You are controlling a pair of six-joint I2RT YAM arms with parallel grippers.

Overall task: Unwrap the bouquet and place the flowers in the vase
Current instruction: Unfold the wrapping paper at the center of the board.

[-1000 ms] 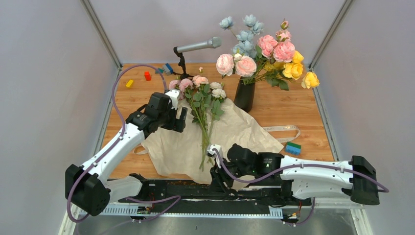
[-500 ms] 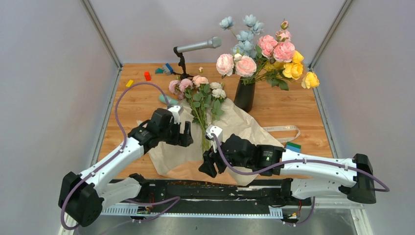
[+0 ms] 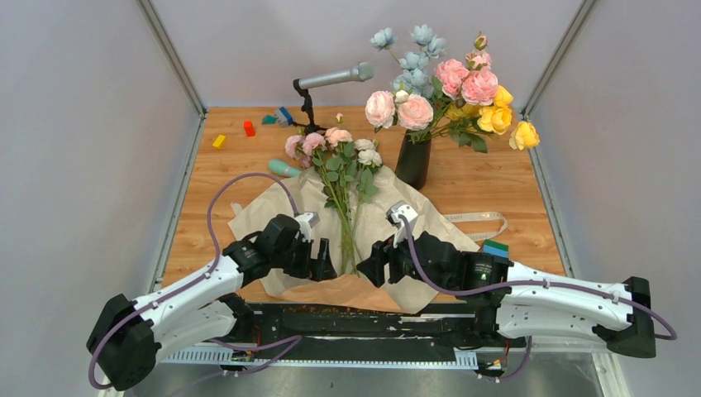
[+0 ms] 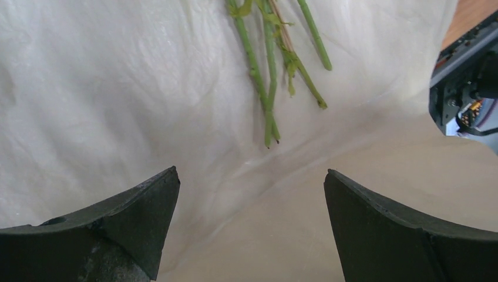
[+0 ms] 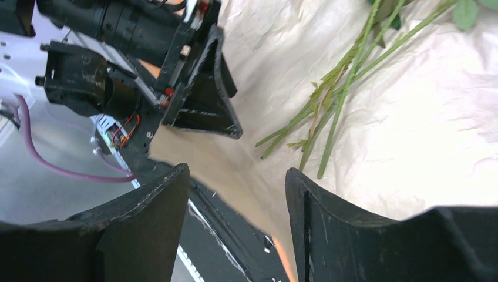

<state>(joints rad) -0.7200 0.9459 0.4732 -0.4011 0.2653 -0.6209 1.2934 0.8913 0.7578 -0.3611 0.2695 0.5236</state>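
**Both grippers open, flowers lying on the paper**

I see the bouquet unwrapped. Its paper is spread out on the table, with its near edge folded up. The flowers lie loose on top of it. Their pink and white heads point to the far side, and their green stems point back to me.

My left gripper is low over the near part of the paper, just left of the stem ends. Its jaws are spread as wide as they go, and it holds nothing.

My right gripper is just right of the stem ends and faces the left one. Its jaws stand partly apart with nothing between them. The 2 grippers are near each other, with the stems between them.

The vase stands upright at the far edge of the paper, to the right of the flower heads. I cannot tell if the paper touches it. Big pink, blue and yellow blooms stand in it. A cream ribbon lies flat on the table, just right of the paper.
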